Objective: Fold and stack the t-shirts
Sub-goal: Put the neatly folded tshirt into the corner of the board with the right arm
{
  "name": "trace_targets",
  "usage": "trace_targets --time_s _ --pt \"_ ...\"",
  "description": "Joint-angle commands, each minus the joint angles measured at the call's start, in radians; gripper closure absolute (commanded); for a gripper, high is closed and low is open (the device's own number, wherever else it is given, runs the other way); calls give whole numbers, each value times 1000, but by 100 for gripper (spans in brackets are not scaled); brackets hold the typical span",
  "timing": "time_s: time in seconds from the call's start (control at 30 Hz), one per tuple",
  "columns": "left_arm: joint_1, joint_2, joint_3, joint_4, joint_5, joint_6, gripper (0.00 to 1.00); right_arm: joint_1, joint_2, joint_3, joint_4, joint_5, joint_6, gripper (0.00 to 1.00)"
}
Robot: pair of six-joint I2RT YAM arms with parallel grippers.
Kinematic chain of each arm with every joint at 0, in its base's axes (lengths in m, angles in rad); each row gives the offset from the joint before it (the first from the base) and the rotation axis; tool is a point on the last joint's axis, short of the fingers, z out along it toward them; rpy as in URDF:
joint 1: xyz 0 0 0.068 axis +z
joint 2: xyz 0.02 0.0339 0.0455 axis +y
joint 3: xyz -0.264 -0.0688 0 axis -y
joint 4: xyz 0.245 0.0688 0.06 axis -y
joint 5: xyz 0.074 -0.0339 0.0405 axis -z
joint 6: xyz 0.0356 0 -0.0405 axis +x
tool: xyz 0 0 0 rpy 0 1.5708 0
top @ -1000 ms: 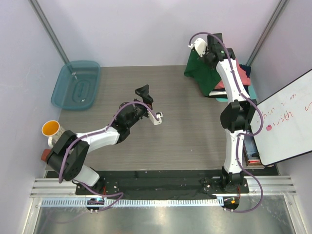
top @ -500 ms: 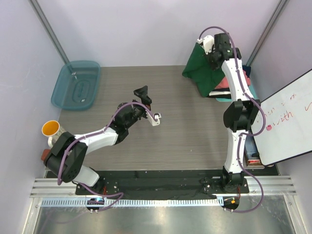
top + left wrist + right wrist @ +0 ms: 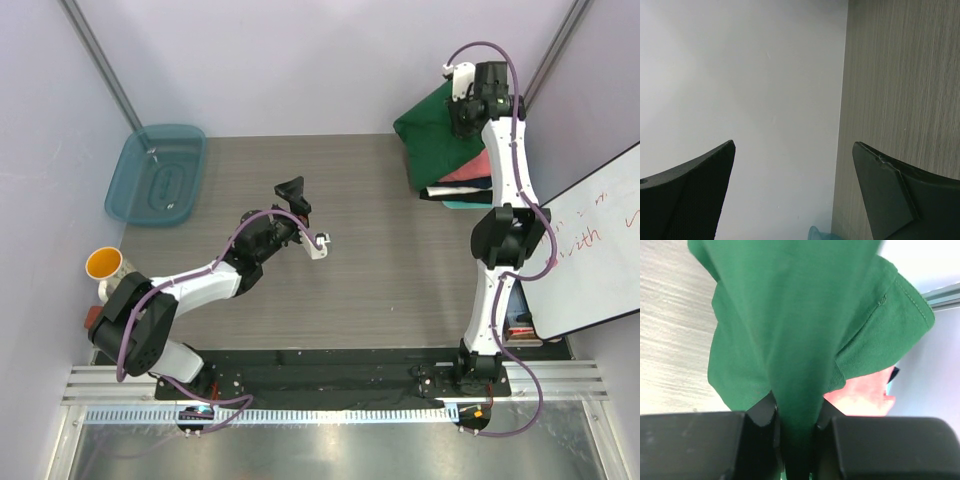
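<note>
Table (image 3: 380, 260) corner; green t-shirt (image 3: 790, 315) pinched in right end effector (image 3: 795, 412) (left end effector (image 3: 792, 147) agape)

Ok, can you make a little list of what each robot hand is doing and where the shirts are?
right gripper: shut on the green shirt
left gripper: open, holding nothing, above the table
green shirt: hanging from the gripper at the far right corner
folded shirts: piled beside and under the green shirt
tub: far left corner
</note>
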State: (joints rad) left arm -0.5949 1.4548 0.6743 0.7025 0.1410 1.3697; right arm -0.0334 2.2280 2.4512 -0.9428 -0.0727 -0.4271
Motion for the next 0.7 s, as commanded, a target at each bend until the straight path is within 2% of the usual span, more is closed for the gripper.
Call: trace_targets --time_s 0.0,0.67 --pt "4 -8 24 12 31 6 0 0 -36 77 76 4 -7 99" --pt "4 12 53 5 48 12 0 -60 -22 89 137 47 -79 99"
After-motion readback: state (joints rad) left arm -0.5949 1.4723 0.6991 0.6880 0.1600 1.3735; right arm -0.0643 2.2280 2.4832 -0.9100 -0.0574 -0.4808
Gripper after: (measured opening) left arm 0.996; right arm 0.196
